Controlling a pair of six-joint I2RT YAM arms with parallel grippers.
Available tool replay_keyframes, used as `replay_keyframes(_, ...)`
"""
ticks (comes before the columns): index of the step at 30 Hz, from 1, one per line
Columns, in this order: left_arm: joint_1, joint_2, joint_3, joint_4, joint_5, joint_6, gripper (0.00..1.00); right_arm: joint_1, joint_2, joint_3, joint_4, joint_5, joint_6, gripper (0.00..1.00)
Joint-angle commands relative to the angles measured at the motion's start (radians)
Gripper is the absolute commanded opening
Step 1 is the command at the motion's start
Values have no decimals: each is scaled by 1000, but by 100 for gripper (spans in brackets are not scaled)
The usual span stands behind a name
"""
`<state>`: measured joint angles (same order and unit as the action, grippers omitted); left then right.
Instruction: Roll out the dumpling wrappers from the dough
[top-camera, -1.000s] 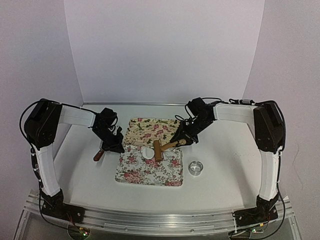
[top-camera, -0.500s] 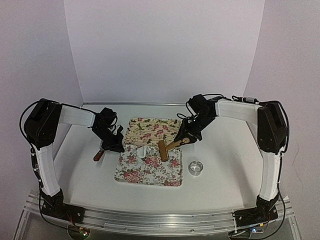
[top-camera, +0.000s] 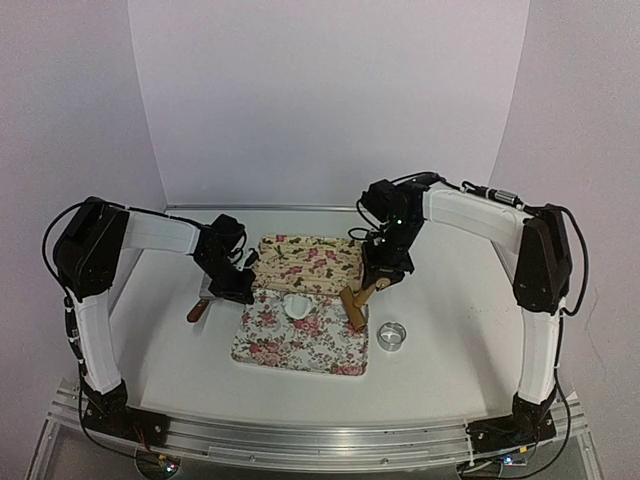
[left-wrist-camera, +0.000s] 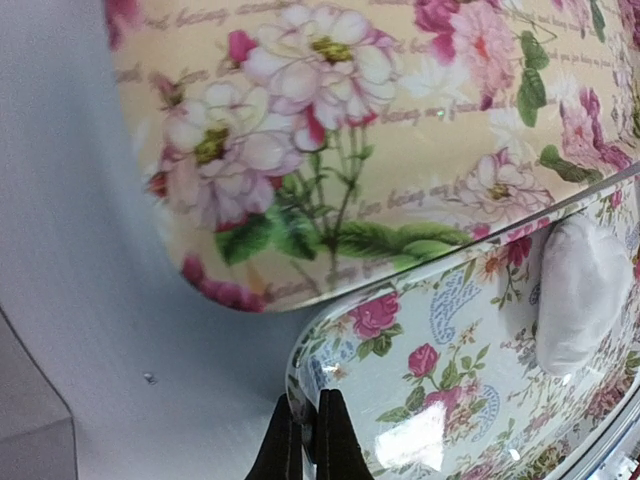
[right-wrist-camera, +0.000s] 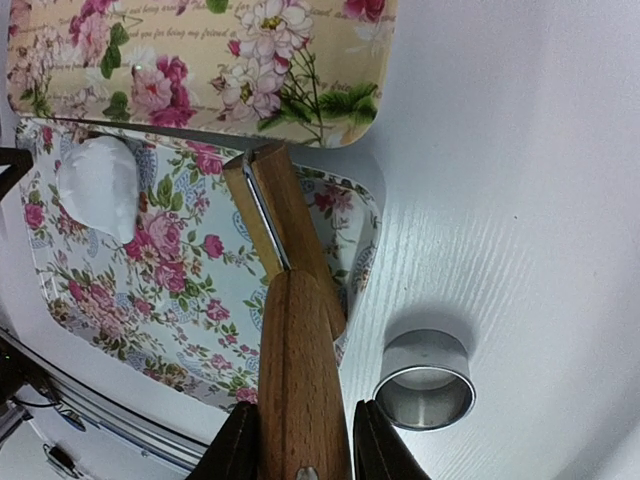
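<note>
Dough (left-wrist-camera: 580, 295): a smooth white lump. Right gripper (right-wrist-camera: 305, 440) pinches the roller (right-wrist-camera: 298, 350) (ring (right-wrist-camera: 424, 385) shows from this wrist, not the left); left gripper (left-wrist-camera: 305, 435) is pressed together.

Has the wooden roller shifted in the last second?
Yes. Seen from above, the wooden roller moved right, away from the dough, toward the metal ring.

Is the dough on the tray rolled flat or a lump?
A lump: the dough looks thick and rounded, the roller apart from it.
</note>
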<state>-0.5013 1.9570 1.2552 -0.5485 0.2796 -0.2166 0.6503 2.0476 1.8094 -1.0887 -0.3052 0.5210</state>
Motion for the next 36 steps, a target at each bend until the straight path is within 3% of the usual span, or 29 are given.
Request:
replay_keyframes(1, -53, 30, 41, -28, -8, 81, 0, 32, -20, 44, -177, 182, -68, 0)
replay_keyframes(13, -77, 27, 50, -39, 19, 98, 0, 109, 23, 360, -311, 128, -144, 0)
replay_keyframes(27, -77, 17, 27, -7, 61, 68, 0, 118, 102, 387, -175, -213, -93, 0)
replay_keyframes(36, -77, 2, 13, -2, 65, 69, 0, 117, 214, 490, -153, -235, -79, 0)
